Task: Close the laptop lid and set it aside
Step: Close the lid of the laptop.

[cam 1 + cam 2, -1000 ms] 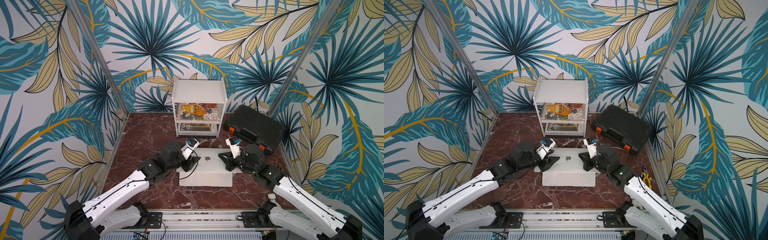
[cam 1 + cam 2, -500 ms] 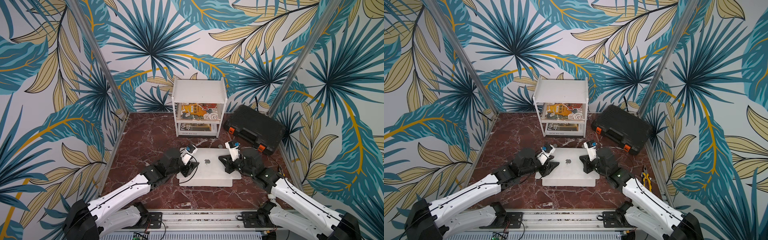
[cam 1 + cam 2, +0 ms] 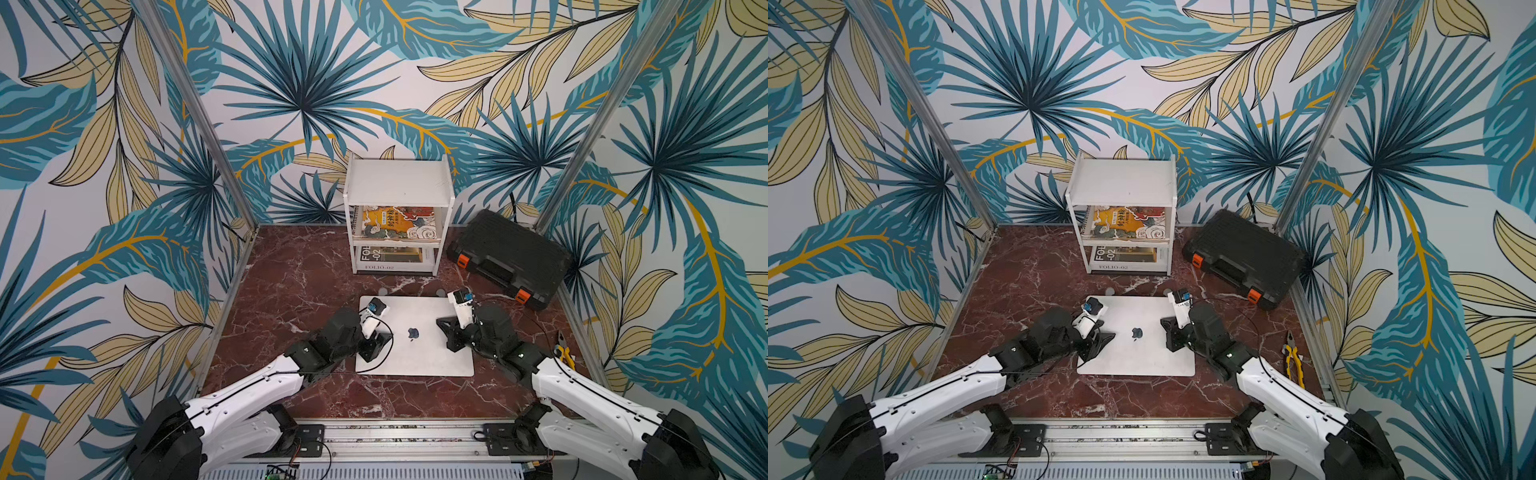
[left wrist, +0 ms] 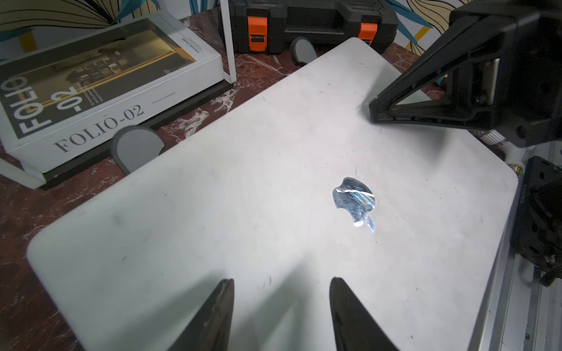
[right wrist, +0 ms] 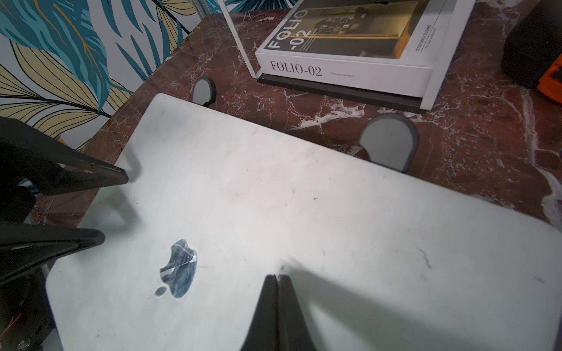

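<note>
The thin silver-grey metal laptop (image 3: 415, 362) lies almost shut on the red-brown marble counter (image 3: 299, 291), just in front of the white two-tier shelf unit (image 3: 399, 187). Its silver lid (image 4: 243, 197) faces up, with the dark apple logo (image 3: 412, 333) at its middle. A second ago the logo sat farther back and both hands were nearer the lid's far edge. Now they have drawn back toward the robot. The left hand (image 4: 280, 282) hangs over the lid's left part, fingers apart, holding nothing. The right hand (image 5: 277, 277), fingers pressed together, has its tips on or just above the lid right of the logo. A black ribbed plastic case with orange latches (image 3: 507, 253) sits at the back right.
</note>
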